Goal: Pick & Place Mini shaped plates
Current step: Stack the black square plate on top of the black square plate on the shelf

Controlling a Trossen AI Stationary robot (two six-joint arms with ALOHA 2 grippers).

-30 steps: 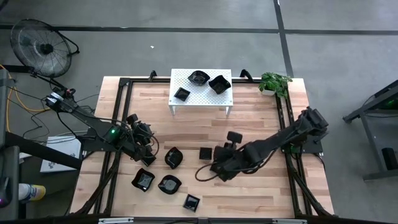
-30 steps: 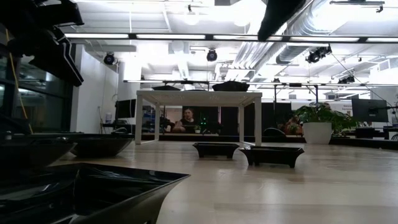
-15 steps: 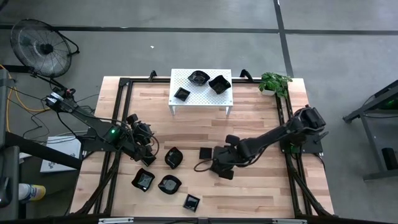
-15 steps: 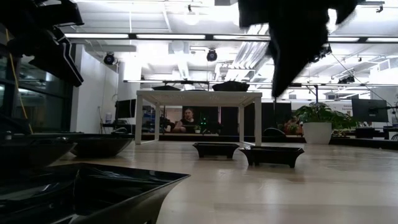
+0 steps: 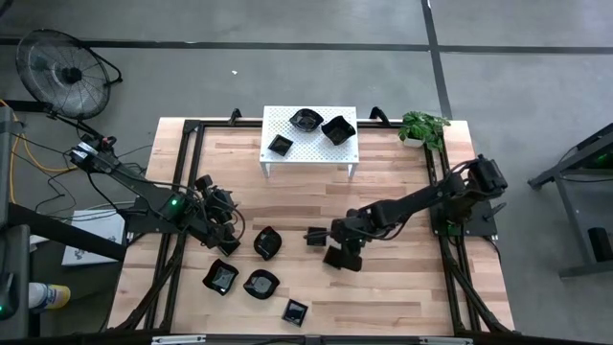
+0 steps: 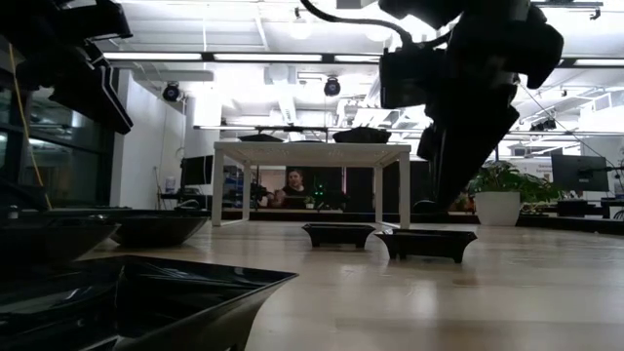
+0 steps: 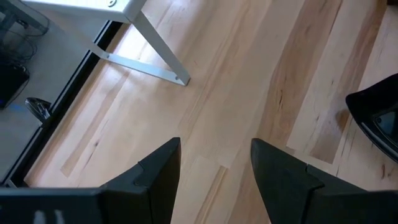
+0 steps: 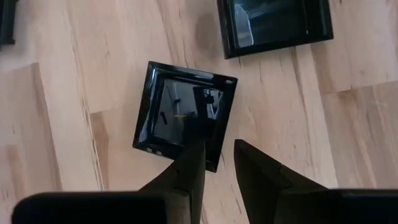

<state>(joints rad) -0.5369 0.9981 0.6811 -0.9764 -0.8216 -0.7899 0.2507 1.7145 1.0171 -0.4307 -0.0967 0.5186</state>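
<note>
A wooden table [image 5: 383, 172] edged by a black frame [image 5: 182, 192] is seen standing on a grey floor [image 5: 287, 77] crossed by dark lines. A fan [image 5: 65, 72] is placed on the floor near the table's corner, and a potted plant [image 5: 421, 126] is set at another corner. Across the table, a large open room is shown, with ceiling light strips [image 6: 244, 57], exposed ducts [image 6: 390, 83], and a seated person [image 6: 293, 185] far behind.
</note>
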